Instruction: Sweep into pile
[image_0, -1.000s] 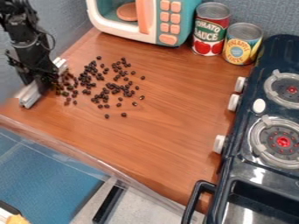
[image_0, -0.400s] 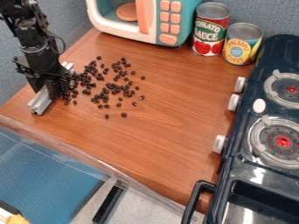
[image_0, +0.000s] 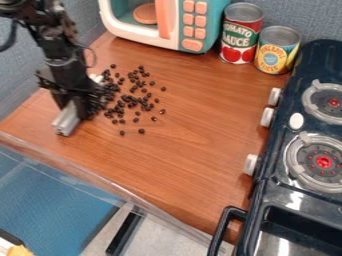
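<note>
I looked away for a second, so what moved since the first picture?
The gripper and the silvery bar it holds slid right across the counter, pushing the nearest dark beans closer to the rest. The farther beans, both cans and the toy stove stayed put.

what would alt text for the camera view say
A black robot gripper holds a pale bar on a wooden counter, against the left edge of scattered dark beans. Behind are a toy microwave and two cans; a toy stove stands right.
</note>
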